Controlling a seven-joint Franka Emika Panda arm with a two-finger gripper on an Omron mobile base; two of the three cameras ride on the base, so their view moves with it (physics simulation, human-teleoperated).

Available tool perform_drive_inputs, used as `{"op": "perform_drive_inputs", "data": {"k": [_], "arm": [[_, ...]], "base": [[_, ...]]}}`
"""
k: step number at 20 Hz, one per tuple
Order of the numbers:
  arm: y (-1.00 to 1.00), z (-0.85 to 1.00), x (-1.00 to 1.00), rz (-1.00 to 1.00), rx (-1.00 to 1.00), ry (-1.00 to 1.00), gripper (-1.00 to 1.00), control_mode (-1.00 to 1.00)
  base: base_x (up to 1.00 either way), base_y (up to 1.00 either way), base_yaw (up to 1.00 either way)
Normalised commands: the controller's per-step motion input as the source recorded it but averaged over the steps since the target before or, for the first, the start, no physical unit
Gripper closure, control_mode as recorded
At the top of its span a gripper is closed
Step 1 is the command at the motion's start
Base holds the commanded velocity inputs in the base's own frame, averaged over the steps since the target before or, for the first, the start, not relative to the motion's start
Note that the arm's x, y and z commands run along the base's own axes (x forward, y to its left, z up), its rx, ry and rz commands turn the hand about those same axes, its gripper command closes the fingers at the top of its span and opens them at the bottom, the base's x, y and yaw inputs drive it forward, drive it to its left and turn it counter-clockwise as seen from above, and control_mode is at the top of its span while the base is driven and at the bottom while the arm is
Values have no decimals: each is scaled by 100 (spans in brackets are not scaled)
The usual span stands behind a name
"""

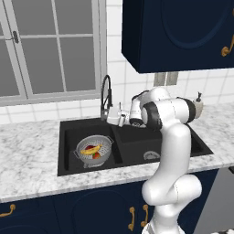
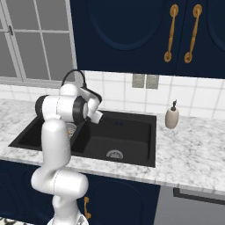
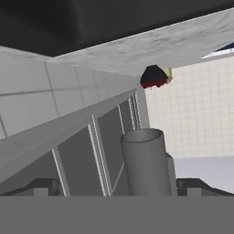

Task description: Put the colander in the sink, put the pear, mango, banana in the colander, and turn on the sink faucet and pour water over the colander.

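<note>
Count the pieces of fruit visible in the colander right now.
3: the yellow banana lies across the colander in the left basin, and a red-orange fruit, probably the mango, sits just below it. A third, dark red, shows just behind the banana.

White-grey marbled counter (image 1: pixel 32 155) runs below the window over dark blue cabinets, with the matte black double-basin sink (image 1: pixel 68 130) set into it. The colander (image 1: pixel 103 140) sits on the floor of the left basin (left as seen in the left base view), right basin bare down to its round metal drain (image 2: pixel 114 154). Black gooseneck faucet (image 1: pixel 105 93) stands at the back rim by the divider, and a beige soap dispenser (image 2: pixel 172 115) stands upright on the counter just right of the sink.
</note>
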Motion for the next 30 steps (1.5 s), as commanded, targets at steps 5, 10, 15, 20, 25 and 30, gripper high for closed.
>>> {"op": "perform_drive_inputs", "data": {"k": [5, 10, 15, 20, 25, 30], "arm": [[1, 0, 20, 0, 0, 0, -100, -100], [-19, 0, 0, -2, 1, -3, -100, -100], [-8, 0, -22, -2, 1, -11, -100, -100], [21, 0, -40, -4, 0, -16, -100, -100], [3, 17, -60, -11, 0, -22, -100, -100], [0, 30, -62, -15, 0, -24, -100, -100]], "base": [[0, 0, 0], [0, 0, 0], [0, 0, 0], [0, 0, 0], [0, 0, 0], [0, 0, 0]]}}
